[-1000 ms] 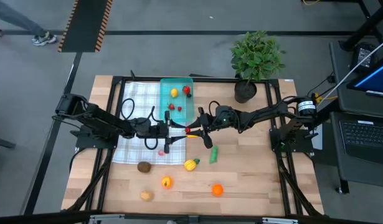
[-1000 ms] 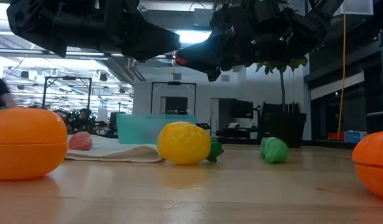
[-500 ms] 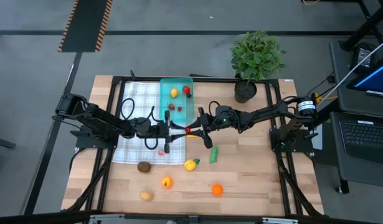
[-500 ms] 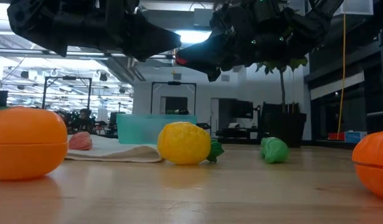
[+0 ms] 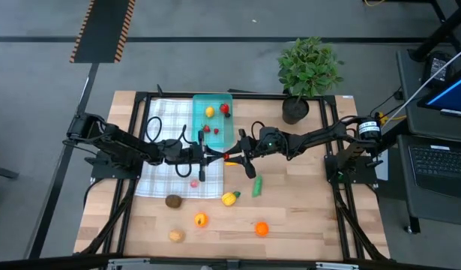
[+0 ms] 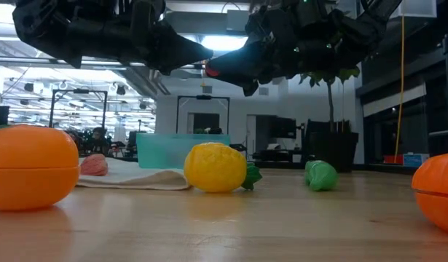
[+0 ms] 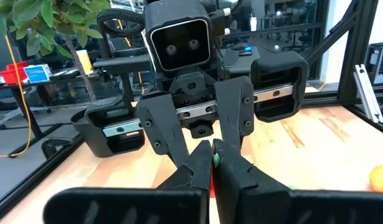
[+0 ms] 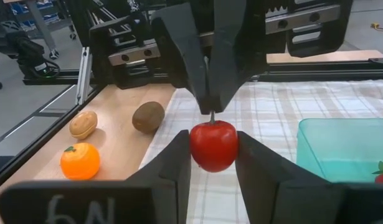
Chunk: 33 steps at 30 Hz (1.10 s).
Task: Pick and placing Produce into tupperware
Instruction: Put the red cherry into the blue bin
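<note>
Right wrist view settles the matter: the right gripper [image 8: 213,163] has its two fingers clamped on either side of a red apple [image 8: 213,144], and the left gripper [image 8: 210,99] comes down from above with its tips pinched shut on the apple's thin stem. So both claws are closed on the same fruit. In the high view it hangs in the air over the middle of the table, just off the near short end of the teal tupperware [image 5: 196,120] and above the right edge of the checked cloth [image 5: 166,131].

To do this step well, I judge that only one arm should carry. The stem is a poor handle (thin and likely to slip), but the left gripper has only just closed on it, so that grip looks the one to keep. The right gripper should let go before either arm pulls away. The apple then needs a short trip toward the table's far edge, over the tupperware's rim, with a low release clear of the yellow piece [image 5: 209,112] and red pieces [image 5: 225,109] already inside.

A second ago the left gripper's fingers stood apart and slightly farther from the apple; they have since closed in on it. The right gripper's hold and the loose produce on the table look unchanged.
</note>
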Motion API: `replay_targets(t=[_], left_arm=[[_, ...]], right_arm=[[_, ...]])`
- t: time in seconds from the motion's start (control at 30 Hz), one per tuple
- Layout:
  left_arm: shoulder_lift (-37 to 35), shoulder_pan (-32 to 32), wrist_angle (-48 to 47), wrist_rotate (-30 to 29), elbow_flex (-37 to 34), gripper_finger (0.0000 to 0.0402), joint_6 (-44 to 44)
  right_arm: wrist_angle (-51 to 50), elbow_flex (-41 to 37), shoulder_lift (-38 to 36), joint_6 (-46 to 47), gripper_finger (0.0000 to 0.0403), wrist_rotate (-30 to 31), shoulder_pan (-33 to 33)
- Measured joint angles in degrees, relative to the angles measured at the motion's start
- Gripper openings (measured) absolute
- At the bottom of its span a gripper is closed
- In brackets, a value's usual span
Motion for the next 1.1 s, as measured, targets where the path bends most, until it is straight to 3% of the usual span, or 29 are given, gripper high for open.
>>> replay_targets(t=[0.5, 0.83, 1.0, 1.1], left_arm=[[-0.02, 0.65, -1.23, -0.51, -0.04, 0.0001, 0.37], [-0.69, 3.63, -3.93, -0.61, -0.07, 0.0000, 0.40], [-4.26, 5.15, -9.20, -4.63, -0.09, 0.0000, 0.29], [-7.06, 5.77, -13.30, -8.87, -0.09, 0.0000, 0.26]], right_arm=[[0.06, 0.07, -0.22, -1.14, 0.0250, 1.64, -0.21], [-6.19, 0.07, -0.36, 3.25, 0.0263, 1.68, -5.28], [-7.23, 0.04, -0.39, 1.65, 0.0263, 2.08, -7.33], [-7.28, 0.04, -0.39, 1.35, 0.0264, 6.78, -8.07]])
